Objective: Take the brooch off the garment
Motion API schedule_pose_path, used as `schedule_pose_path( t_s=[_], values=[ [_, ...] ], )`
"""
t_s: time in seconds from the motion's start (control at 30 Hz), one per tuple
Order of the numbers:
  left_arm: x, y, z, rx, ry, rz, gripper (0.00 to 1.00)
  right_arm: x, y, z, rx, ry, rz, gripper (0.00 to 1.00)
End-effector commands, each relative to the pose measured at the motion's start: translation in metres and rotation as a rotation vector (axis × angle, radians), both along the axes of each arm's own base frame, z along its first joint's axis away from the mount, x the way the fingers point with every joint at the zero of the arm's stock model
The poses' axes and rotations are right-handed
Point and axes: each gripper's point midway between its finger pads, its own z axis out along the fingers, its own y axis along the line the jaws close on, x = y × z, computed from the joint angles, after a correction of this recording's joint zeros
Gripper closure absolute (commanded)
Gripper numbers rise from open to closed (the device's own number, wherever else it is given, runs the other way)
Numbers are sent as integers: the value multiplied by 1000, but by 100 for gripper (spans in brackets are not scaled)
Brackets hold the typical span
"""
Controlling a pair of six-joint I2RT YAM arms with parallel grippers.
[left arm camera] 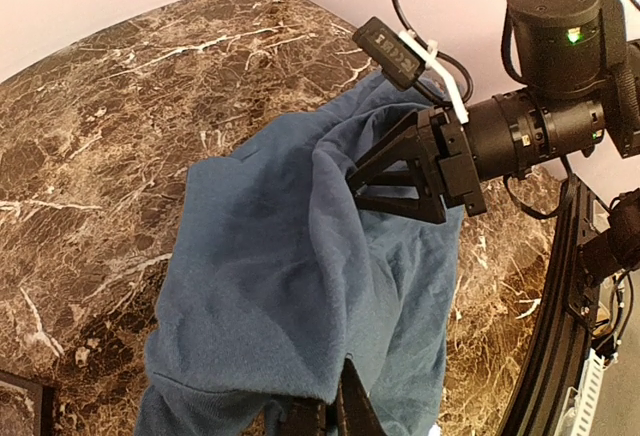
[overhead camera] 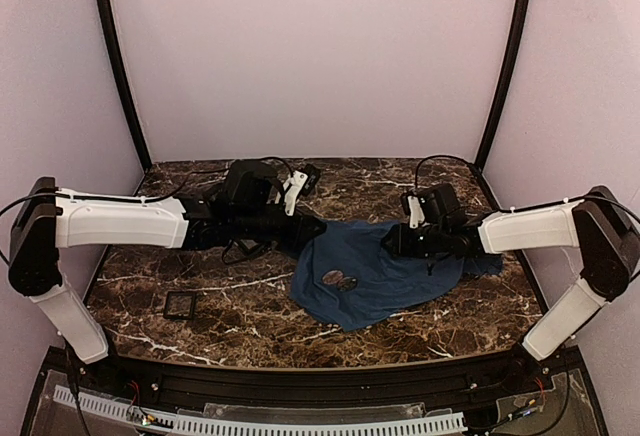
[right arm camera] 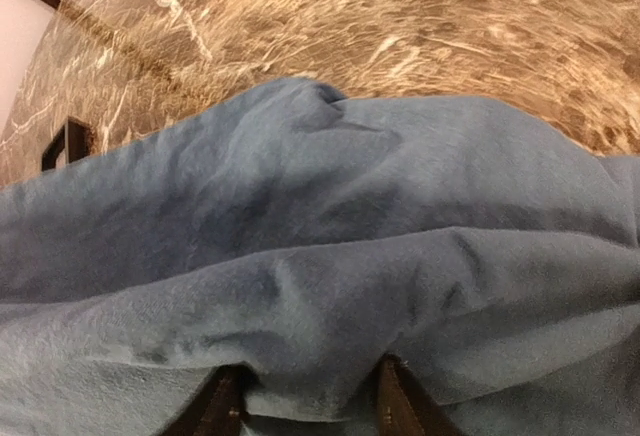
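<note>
The left pincer [overhead camera: 306, 228] sits at one edge of the blue cloth [overhead camera: 400, 276]. In its own camera the cloth hangs over its fingers [left arm camera: 350, 413] and hides the tips, so I cannot tell if it is open or closed.

The right pincer [overhead camera: 396, 241] is on the far side of the cloth, across from the left one. Its fingers [left arm camera: 405, 204] pinch a fold of the cloth and hold the fold up off the table [overhead camera: 200, 266].

The brooch [overhead camera: 339, 279] is a tiny pale spot lying on top of the cloth. It is between the two pincers, a bit nearer the arm bases than either one. Neither pincer touches it.

A black square tray [overhead camera: 180, 304] lies on the table, well away from the left pincer, back toward that arm's base.
</note>
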Motion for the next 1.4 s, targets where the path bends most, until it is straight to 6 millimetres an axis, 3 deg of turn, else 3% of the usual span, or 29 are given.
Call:
schedule_pose_path(
  t_s=[0.0,0.1,0.17,0.3,0.43,0.47,0.5,0.53,0.7,0.8,0.9,1.1,1.2,1.27,1.3,1.33,1.37],
  values=[
    [-2,7,12,-7,-21,5,99,12,10,6,51,-41,15,69],
    [-2,8,16,-9,-28,9,99,16,8,14,54,-76,6,91],
    [-1,9,21,-11,-40,13,99,16,5,26,57,-112,2,100],
    [-2,14,35,1,-94,2,99,10,-6,64,57,-238,4,100],
    [0,36,52,123,-198,14,99,-10,-23,124,70,-413,19,100],
    [-1,39,69,115,-235,9,99,-16,-27,138,69,-455,28,100],
    [-5,41,72,130,-244,-8,99,-22,-31,153,68,-495,37,100],
    [-10,40,91,106,-278,-40,99,-29,-34,168,68,-537,47,100],
    [-42,37,146,-1,-295,-167,99,-66,-41,240,104,-702,140,100],
    [-60,37,162,-30,-264,-215,99,-85,-41,271,121,-739,204,100],
    [-73,34,177,-84,-191,-238,99,-99,-40,289,125,-736,253,100],
    [-107,26,203,-242,0,-313,99,-113,-46,314,162,-734,236,100],
    [-97,26,191,-257,45,-247,99,-96,-54,297,137,-691,139,100],
    [-78,24,157,-213,98,-175,99,-78,-54,271,120,-623,69,100],
    [-69,21,125,-175,163,-146,99,-68,-55,255,107,-584,32,100],
    [-58,22,111,-167,186,-116,99,-55,-53,235,91,-531,-8,100],
    [-50,21,78,-124,248,-83,99,-45,-53,214,73,-476,-45,100]
  ],
)
